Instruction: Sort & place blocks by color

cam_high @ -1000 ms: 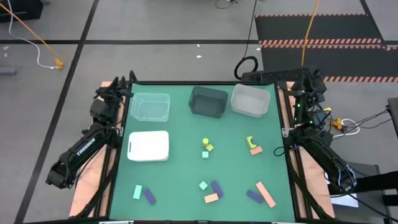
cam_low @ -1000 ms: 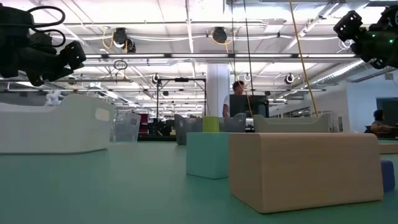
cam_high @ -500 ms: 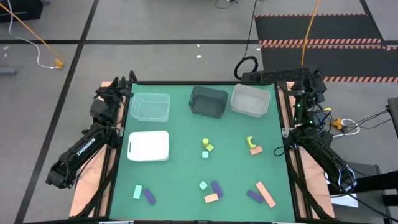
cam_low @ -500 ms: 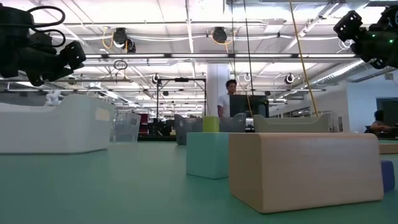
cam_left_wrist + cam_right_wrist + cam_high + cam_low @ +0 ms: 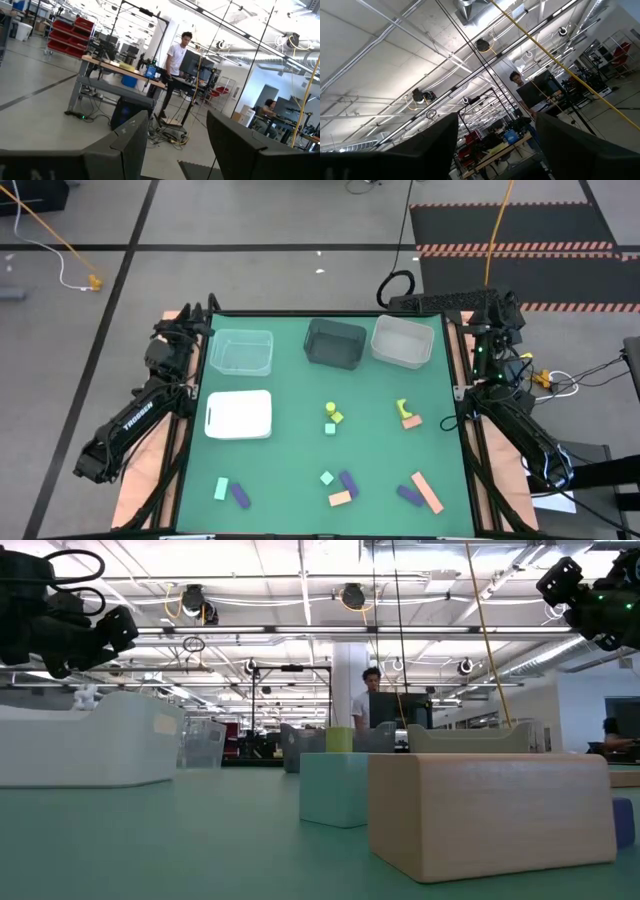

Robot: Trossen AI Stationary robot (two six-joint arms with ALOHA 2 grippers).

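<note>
The left pincer (image 5: 177, 145) is parked off the far-left corner of the tabletop (image 5: 300, 450), beside the clear bin (image 5: 241, 352). Its two dark fingers stand apart with nothing between them, and its camera looks out into the room at a standing person (image 5: 175, 65) rather than down at any block. The right pincer (image 5: 497, 145) sits off the far-right corner, beyond the second clear bin (image 5: 403, 341). It is likewise spread and empty.

All the blocks lie loose on the tabletop, well apart from both pincers and none yet in a bin. Nearer than the dark bin (image 5: 335, 342) is a small cluster: a yellow-green round piece (image 5: 331, 409) touching a yellow-green cube (image 5: 338, 418) and a mint-teal cube (image 5: 330, 428).

That crowding looks like the main hazard. Fingers closing on one piece may nudge or drag a neighbour of another colour along. The purple bar (image 5: 348, 483) and salmon bar (image 5: 341, 498) also lie close together, so a slightly off descent could catch both. The white tray (image 5: 239, 414) sits under the left arm's likely path.
</note>
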